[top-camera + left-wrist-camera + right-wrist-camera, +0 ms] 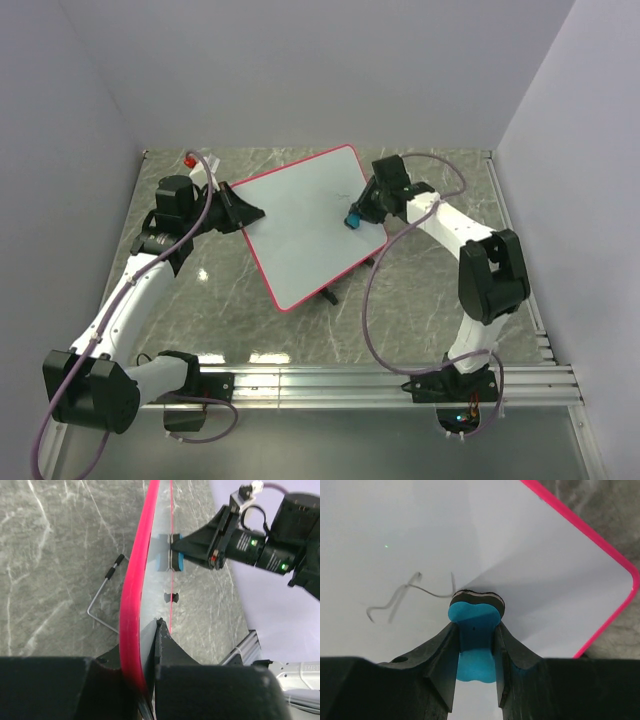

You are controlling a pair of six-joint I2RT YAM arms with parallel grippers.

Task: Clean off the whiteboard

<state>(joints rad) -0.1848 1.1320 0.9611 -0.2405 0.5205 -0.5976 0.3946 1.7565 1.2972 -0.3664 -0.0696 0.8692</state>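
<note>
Right wrist: grips the blue eraser [475,614] in the closed right end effector [476,627], felt pressed on the whiteboard [420,525] directly ahead. Sweep left of the fingertips across the grey scribble [402,592], pressing evenly. Clamps the pink rim [132,590] in the closed left end effector [144,639].

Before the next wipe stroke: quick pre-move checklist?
1. Left tool clamped on the board edge: ok.
2. Right tool shut on the eraser: ok.
3. Eraser touching the board face: ok, it looks pressed against it.
4. Board clean: not ok, there is a scribble on it, to the eraser's left in the right wrist view.
5. Path from eraser to scribble free: ok, only bare board between them.
6. Board will hold steady under wiping pressure: cannot tell.
</note>
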